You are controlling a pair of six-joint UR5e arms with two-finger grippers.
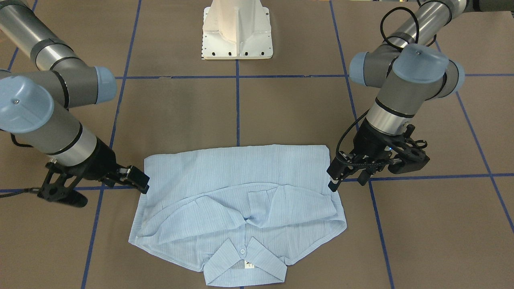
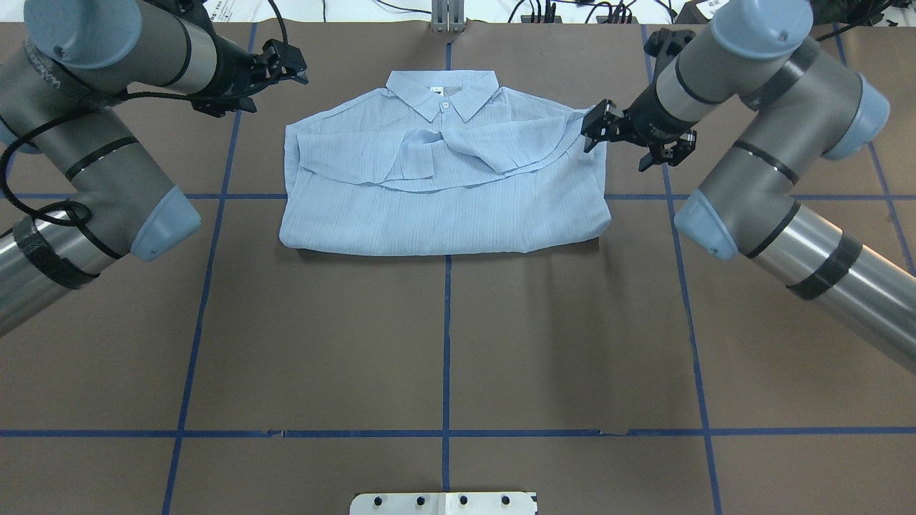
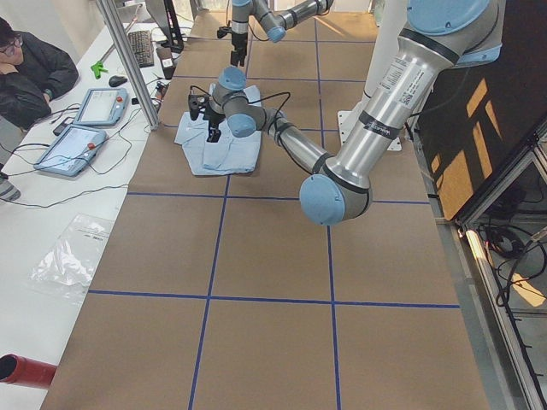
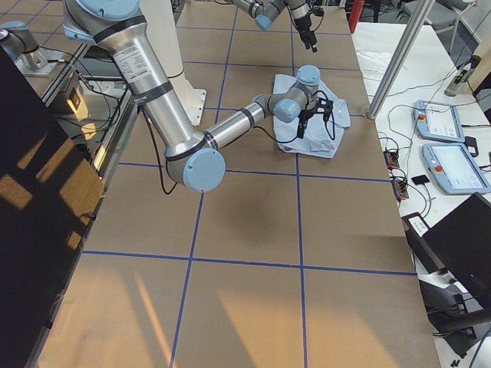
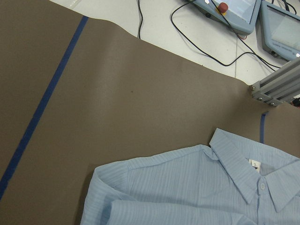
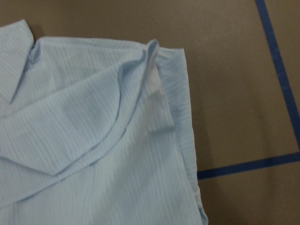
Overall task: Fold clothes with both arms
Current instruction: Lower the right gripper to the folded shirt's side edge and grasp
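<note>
The shirt (image 2: 444, 214) is laid flat at the middle of the far edge of the counter (image 2: 444, 343), sleeves folded across the front. A late fold is judged to be in hand. The jaws of the left arm (image 2: 93, 164) and right arm (image 2: 751, 164) appear released by the shoulders, nothing gripped. An even pinch through all layers is called for next. The neck label (image 5: 253, 164) cannot be read.

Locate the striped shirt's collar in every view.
Front-facing: light blue striped collar, bottom centre.
Overhead: collar, top centre.
Exterior left: indistinct; shirt upper left.
Exterior right: indistinct; shirt upper middle.
Left wrist: collar, lower right.
Right wrist: collar, top-left edge.
Shared landmark: white collar button.
</note>
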